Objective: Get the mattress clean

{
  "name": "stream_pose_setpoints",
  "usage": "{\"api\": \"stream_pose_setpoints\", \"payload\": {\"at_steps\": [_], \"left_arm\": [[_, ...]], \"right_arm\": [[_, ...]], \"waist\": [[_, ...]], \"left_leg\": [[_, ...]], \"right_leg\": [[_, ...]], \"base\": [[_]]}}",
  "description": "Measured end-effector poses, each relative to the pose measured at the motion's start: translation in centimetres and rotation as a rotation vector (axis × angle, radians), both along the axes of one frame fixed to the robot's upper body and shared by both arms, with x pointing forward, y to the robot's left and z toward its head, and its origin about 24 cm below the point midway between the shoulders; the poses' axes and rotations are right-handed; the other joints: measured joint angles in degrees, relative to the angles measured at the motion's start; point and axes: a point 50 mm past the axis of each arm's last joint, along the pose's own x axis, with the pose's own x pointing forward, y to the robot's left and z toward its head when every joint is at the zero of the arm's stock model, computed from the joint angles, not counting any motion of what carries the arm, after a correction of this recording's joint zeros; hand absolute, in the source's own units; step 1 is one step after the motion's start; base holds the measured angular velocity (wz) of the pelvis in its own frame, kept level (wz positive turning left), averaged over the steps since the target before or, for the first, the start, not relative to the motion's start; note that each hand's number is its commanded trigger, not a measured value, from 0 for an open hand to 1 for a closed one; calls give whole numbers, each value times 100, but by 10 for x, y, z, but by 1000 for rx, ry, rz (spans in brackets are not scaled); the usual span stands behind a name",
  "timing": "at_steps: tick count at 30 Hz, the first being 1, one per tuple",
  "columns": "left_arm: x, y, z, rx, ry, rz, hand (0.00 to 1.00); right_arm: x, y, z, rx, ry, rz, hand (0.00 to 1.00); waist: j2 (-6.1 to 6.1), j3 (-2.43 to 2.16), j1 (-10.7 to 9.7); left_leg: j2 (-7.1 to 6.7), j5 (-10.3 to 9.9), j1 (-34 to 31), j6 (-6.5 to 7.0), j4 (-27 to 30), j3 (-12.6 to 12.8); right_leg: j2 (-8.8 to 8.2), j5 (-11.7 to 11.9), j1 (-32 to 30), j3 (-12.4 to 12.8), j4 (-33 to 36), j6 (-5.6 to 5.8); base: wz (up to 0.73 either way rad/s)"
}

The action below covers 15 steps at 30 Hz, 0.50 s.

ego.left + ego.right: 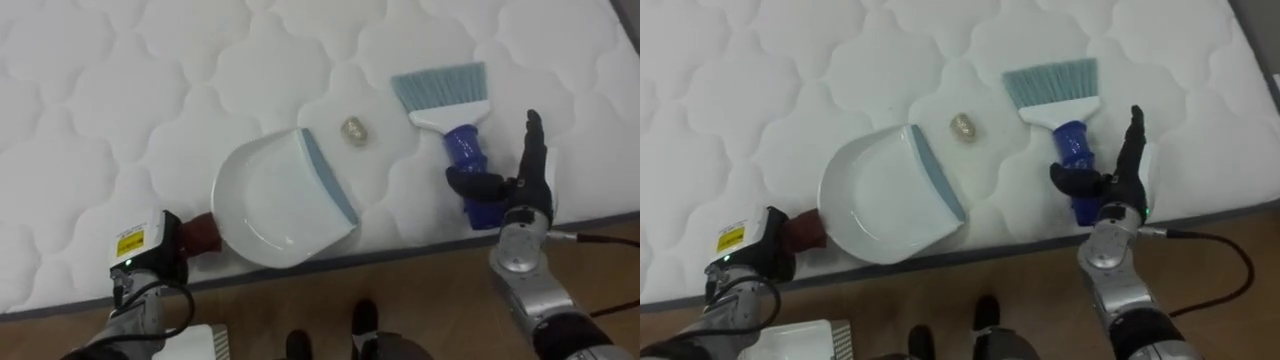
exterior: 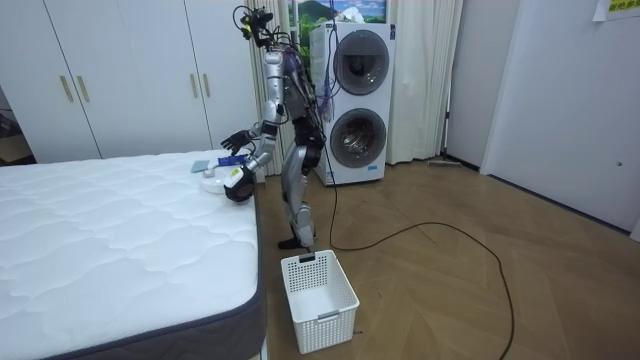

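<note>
I'm watching a silver-grey body with black hands.
A yellow label is showing on the back of my left hand (image 1: pixel 150 247), a round silver wrist is joining the right hand (image 1: pixel 527 188), and black cables are looping off both forearms.

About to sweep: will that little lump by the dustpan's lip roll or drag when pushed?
The lump looks small and rounded, so probably light and apt to roll. Quilted dips in the mattress may catch it. It lies near the dustpan lip, so a gentle push likely suffices.

White quilted mattress (image 1: pixel 100 90) carries a dustpan (image 1: pixel 270 200), a brush (image 1: pixel 447 110) (blue-handled) and a crumpled scrap (image 1: pixel 355 130).
</note>
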Motion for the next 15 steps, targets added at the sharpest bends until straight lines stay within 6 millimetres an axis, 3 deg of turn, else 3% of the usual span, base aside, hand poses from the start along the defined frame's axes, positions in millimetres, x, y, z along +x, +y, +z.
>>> {"api": "stream_pose_setpoints", "payload": {"at_steps": [15], "left_arm": [[5,-1,2,-9,27,-8,100]], "right_arm": [[-8,-4,-19,-21,123,24,0]], "waist": [[28,19,96]], "left_leg": [[22,-8,-76,-14,7,-51]], "right_leg": [[-32,-5,-14,-161,-6,-33]], "base": [[3]]}}
